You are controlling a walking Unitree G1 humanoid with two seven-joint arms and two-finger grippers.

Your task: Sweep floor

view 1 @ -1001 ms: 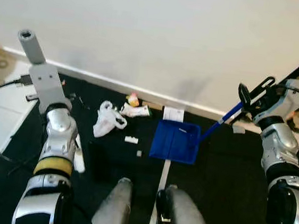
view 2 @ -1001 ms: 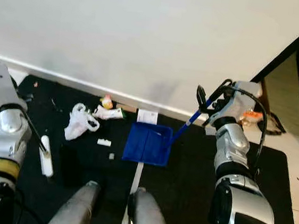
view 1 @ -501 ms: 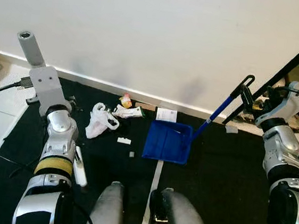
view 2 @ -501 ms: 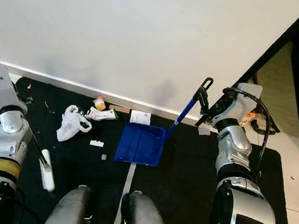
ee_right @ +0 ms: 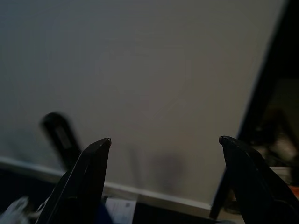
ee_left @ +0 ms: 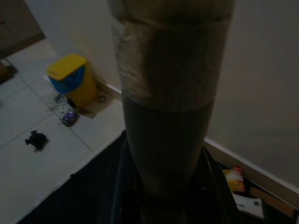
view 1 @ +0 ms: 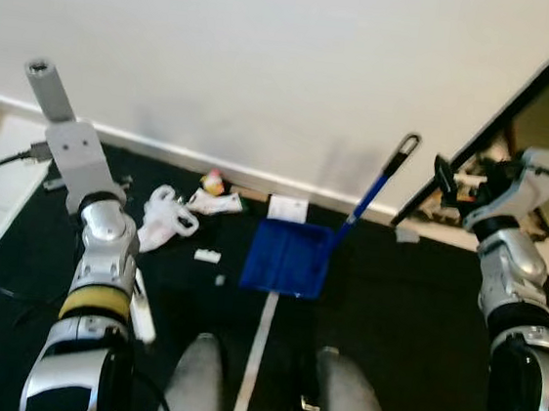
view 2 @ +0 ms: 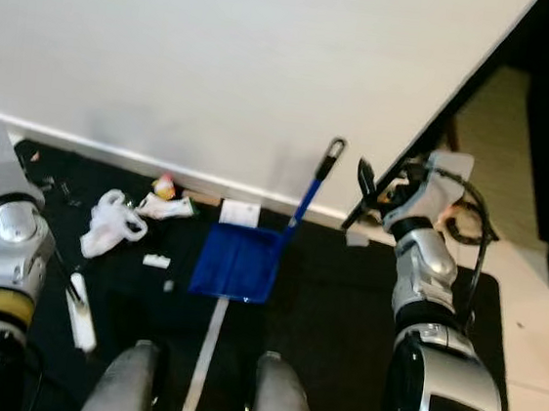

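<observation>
Right hand (view 1: 445, 174) now spread, released dustpan (view 1: 289, 258) handle, standing free

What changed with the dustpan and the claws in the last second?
The right claw let go of the blue dustpan's handle and now hangs open beside it. The dustpan stands by itself on the black mat. The litter by the wall and the left claw's broom handle are unchanged.

Yellow bin (ee_left: 70, 79) by the white wall (view 1: 270, 58); pale floor tiles (ee_left: 37, 163)
</observation>
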